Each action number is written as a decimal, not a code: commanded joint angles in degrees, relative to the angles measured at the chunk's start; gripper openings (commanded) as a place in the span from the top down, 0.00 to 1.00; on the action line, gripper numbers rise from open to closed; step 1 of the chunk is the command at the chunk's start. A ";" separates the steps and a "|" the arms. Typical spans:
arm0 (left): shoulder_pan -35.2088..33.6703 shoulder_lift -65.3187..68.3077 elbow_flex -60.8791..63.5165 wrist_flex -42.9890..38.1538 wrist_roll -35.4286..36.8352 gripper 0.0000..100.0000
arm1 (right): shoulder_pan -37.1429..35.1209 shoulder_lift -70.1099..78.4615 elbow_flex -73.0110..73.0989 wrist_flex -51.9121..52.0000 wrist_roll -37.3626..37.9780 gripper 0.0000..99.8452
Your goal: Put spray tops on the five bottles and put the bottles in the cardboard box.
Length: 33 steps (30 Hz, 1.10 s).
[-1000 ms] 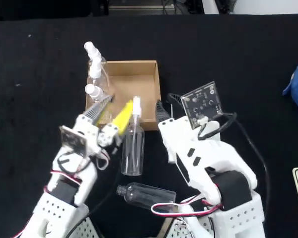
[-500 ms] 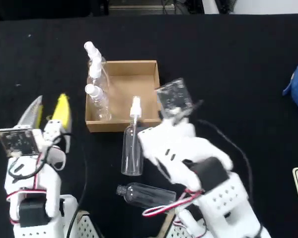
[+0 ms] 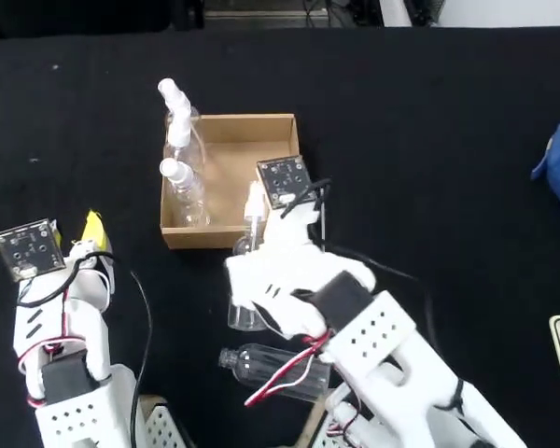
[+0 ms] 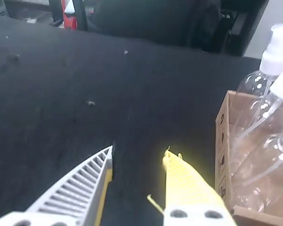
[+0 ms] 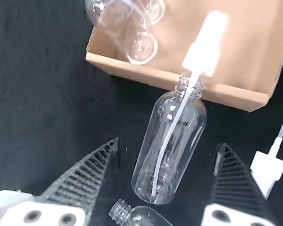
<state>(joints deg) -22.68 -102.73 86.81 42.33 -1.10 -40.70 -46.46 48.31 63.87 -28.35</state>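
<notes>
Near my right gripper (image 5: 169,143), whose fingers are spread wide, lies an uncapped bottle (image 5: 132,214). Between those fingers, untouched, lies the capped bottle (image 5: 172,127), its spray top (image 5: 205,44) reaching over the cardboard box (image 5: 179,84) front wall. My right arm (image 3: 355,327) leans toward the box. My left gripper (image 4: 139,151) hangs open, well left of it.

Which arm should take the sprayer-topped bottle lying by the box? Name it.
Right. The right gripper is open astride that bottle, beside the cardboard box; the left gripper hangs over bare table, off to the side.
</notes>
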 commanded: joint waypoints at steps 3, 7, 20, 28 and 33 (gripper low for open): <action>-0.40 -0.09 0.04 -0.26 0.00 0.97 | -1.32 5.67 -0.22 -3.34 -0.97 0.71; -0.40 -0.09 0.92 -0.18 0.00 0.97 | 0.00 12.09 -0.84 -5.71 -0.97 0.71; -0.40 -0.09 1.45 -0.18 3.69 0.97 | 0.44 17.63 -1.54 -10.90 -0.97 0.71; -0.40 -0.09 1.45 -0.18 3.69 0.97 | 0.53 17.54 5.05 -22.77 -0.97 0.71; -0.40 -0.09 1.45 -0.18 3.69 0.97 | 0.53 17.45 7.52 -24.44 -0.88 0.71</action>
<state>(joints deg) -22.77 -102.73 88.92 42.33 2.24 -40.97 -28.88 55.87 41.36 -28.70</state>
